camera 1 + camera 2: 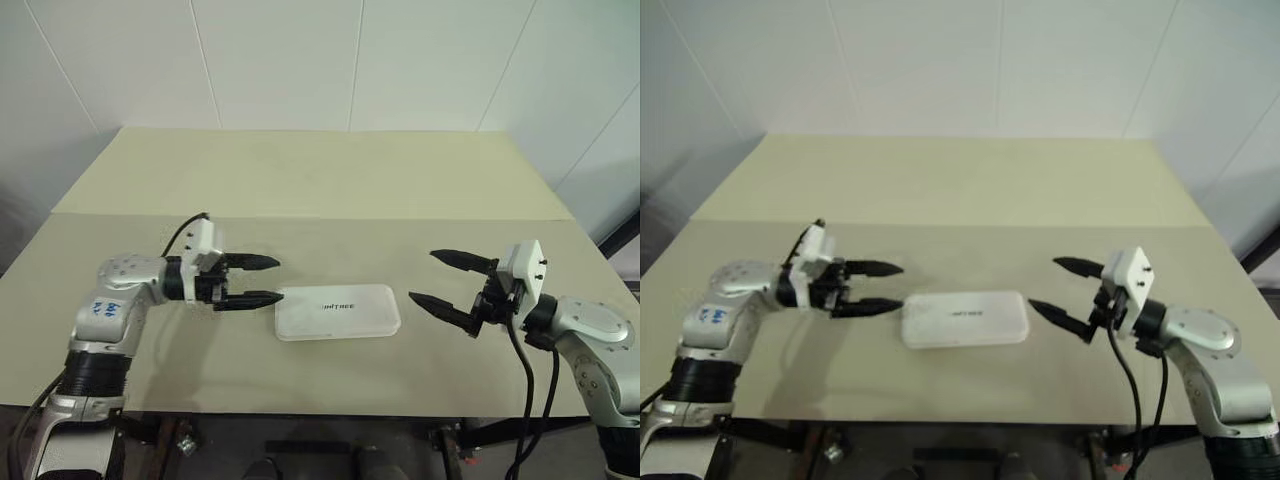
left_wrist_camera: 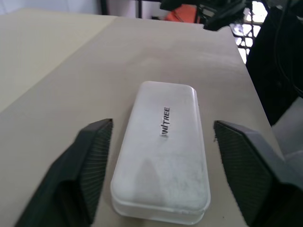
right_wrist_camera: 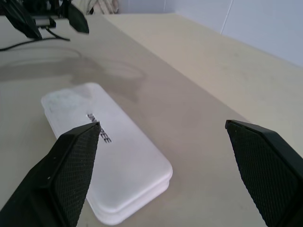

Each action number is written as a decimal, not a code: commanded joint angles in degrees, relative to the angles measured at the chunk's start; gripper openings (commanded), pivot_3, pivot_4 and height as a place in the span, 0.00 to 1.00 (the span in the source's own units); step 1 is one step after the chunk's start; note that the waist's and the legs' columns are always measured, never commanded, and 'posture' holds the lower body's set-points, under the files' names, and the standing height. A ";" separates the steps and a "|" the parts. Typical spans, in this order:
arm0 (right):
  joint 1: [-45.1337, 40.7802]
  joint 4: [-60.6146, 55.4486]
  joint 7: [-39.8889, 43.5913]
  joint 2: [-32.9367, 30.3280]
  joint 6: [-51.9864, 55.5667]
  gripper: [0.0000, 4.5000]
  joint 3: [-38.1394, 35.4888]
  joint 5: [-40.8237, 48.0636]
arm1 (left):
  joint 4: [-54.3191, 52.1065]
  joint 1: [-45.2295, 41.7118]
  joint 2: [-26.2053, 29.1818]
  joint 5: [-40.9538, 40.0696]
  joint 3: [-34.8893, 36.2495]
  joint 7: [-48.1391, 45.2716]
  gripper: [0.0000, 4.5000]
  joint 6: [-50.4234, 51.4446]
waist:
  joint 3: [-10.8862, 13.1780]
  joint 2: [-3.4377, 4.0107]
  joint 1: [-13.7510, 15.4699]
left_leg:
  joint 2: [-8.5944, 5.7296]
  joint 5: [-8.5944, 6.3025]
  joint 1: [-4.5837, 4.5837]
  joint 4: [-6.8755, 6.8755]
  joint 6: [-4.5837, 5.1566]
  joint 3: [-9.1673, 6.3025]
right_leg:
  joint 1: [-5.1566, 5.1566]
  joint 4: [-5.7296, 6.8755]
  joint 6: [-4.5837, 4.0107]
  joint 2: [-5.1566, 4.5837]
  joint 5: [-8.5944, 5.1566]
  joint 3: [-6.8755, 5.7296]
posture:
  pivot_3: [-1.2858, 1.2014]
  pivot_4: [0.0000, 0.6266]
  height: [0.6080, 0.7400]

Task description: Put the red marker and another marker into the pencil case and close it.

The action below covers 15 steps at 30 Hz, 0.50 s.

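The pencil case lies closed on the table. The left gripper and right gripper flank it, both spread wide and empty, touching nothing.

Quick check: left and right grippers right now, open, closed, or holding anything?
Left gripper: open, holding nothing, beside one end of the closed pencil case.
Right gripper: open, holding nothing, off the case's other end.

A beige table carries just the closed white pencil case, apparently lying flat
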 commanded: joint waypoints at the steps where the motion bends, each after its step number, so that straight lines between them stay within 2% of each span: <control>1: -1.42 1.17 1.64 -1.88 -2.17 1.00 -2.55 0.07 | -0.19 0.81 0.48 -2.03 2.89 0.89 0.99 -1.77 | 0.00 0.00 0.01 | 0.00 0.00 0.00 0.00 0.00 0.00 | 0.00 0.00 0.00 0.00 0.00 0.00 | 0.52 0.24 1.00; 6: -1.52 3.20 4.05 -5.11 -3.36 1.00 -2.52 -1.37 | -1.60 2.21 0.74 -2.55 2.35 1.38 0.99 -0.70 | 0.00 0.00 -0.11 | 0.00 0.00 0.01 0.01 0.00 0.00 | 0.00 0.01 0.00 0.01 0.00 0.00 | 0.52 0.24 1.00; 15: -3.80 11.46 7.25 -7.64 -7.05 1.00 -2.87 -3.27 | 0.82 0.52 1.14 -0.31 1.75 2.78 0.99 -5.22 | 0.00 0.00 -0.11 | 0.00 0.00 0.01 0.01 0.00 0.02 | 0.00 0.01 0.00 0.00 0.00 0.01 | 0.52 0.24 1.00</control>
